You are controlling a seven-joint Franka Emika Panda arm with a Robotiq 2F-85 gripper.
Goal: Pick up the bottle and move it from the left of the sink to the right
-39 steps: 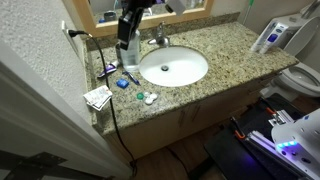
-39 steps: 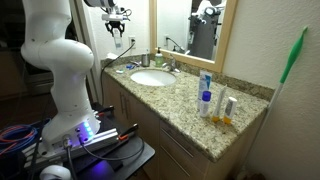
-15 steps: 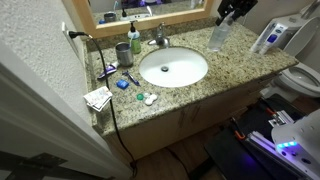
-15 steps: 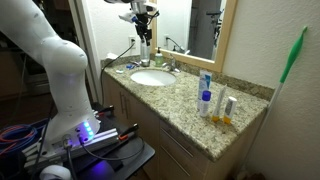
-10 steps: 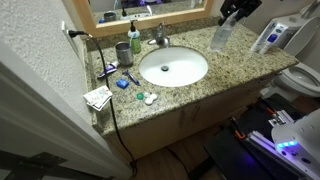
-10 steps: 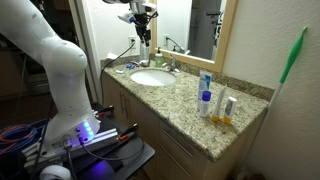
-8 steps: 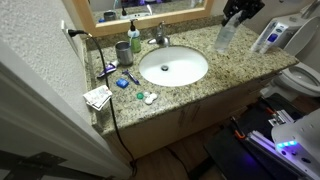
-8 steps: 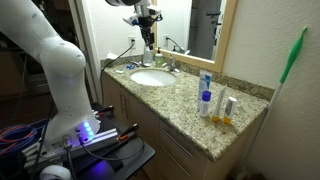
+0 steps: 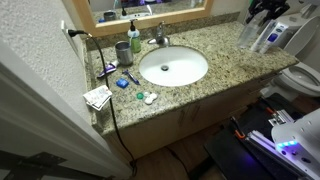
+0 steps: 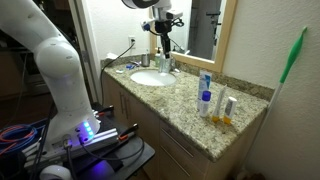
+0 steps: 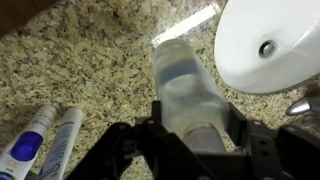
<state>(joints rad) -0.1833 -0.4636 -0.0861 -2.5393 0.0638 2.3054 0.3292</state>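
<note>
Clear bottle (image 11: 185, 80) | gripper (image 11: 195, 132) clamped on it | over granite counter (image 11: 80, 60) | beside sink (image 11: 250, 65)

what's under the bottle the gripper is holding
Speckled granite countertop lies under the bottle clamped in the gripper, beside the white sink. The bottle hides the spot right below its base, so whether it touches cannot be told.

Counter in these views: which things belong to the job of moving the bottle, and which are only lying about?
Belong to the job:
bottle
tool, shut on the bottle
sink

Only lying about:
cup
papers
tubes
faucet
</note>
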